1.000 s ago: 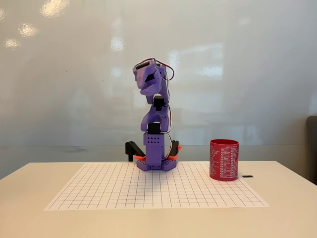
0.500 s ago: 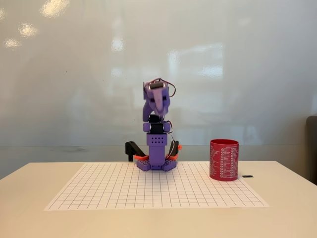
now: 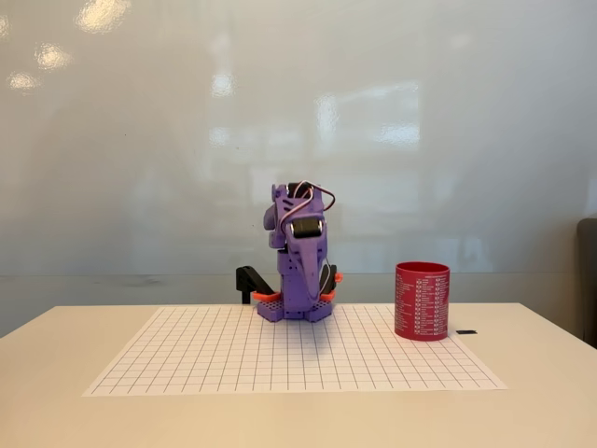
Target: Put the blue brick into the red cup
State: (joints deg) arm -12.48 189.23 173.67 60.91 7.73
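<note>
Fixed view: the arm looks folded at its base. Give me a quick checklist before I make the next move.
1. Red cup upright on the grid mat, at the right of the picture: ok.
2. Cup mouth unobstructed from above: ok.
3. Blue brick located: not ok, I cannot spot it on the mat; whether it lies inside the cup cannot be told.
4. Tool open or shut: cannot tell, it points down in front of the purple arm.
5. Tool holding anything: no.
6. Arm apart from the cup: ok, folded low over its base.

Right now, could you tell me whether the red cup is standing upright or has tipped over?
Upright. In the fixed view the red cup stands on its base at the right edge of the grid sheet, sides vertical, rim on top.
</note>
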